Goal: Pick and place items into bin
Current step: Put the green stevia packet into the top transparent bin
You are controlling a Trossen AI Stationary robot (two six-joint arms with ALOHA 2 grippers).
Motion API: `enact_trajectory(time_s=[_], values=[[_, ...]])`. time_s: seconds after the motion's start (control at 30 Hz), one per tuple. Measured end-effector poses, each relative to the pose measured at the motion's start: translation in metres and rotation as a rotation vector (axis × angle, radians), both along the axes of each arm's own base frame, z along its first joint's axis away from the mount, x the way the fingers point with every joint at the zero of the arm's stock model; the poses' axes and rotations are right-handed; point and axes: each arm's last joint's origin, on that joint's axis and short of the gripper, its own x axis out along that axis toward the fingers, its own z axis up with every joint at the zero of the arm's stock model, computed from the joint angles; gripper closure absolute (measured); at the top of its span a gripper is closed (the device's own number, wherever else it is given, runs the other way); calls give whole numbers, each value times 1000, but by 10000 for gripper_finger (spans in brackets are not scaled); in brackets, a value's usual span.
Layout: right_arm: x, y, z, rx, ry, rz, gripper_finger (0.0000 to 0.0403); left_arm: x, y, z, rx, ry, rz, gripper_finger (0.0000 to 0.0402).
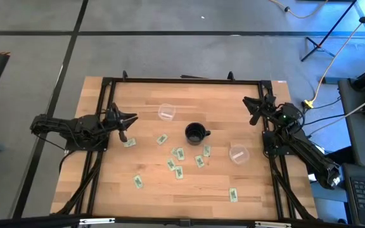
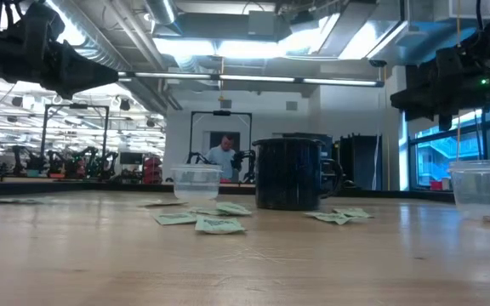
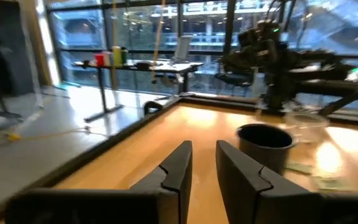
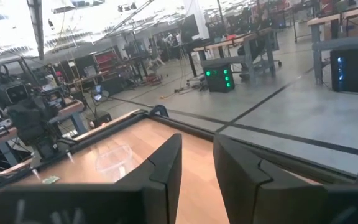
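No packet has been picked yet: both arms sit back at the edges of the tabletop point(image 1: 106, 196), so the task looks to be at its very start. The left end effector point(image 1: 127, 121) hangs over the left side with its fingers point(image 3: 180, 167) a little apart and nothing between them; the nearest packet point(image 1: 129, 143) lies just beside it on the wood. The right end effector point(image 1: 253, 107) sits high near the far right corner, its fingers point(image 4: 166, 163) likewise parted by a narrow gap and empty. The rest of the packets are scattered flat around the black mug point(image 1: 196, 133): one point(image 1: 162, 139) to its left, a loose cluster point(image 1: 178, 154) in front of it, one point(image 1: 137, 182) toward the near left and one point(image 1: 233, 195) toward the near right. Two clear tubs stand on the tabletop, one point(image 1: 166, 113) behind and left of the mug, one point(image 1: 238, 154) to its right; either could serve as the bin, and I cannot tell which is meant. The likely next move is for the left arm to drop onto its nearest packet. Since the packets lie flat, the fingers would need to spread wider and come down right at the surface to catch an edge.
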Motion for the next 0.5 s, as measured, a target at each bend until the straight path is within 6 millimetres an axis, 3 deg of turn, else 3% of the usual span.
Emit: enact_trajectory(time_s=[0.33,0.5], values=[[0,0,0,42,-28,2,308,2,-6,1,-31,-8,-206,254],[0,0,0,44,-29,-1,308,0,-6,9,-52,155,-207,244]])
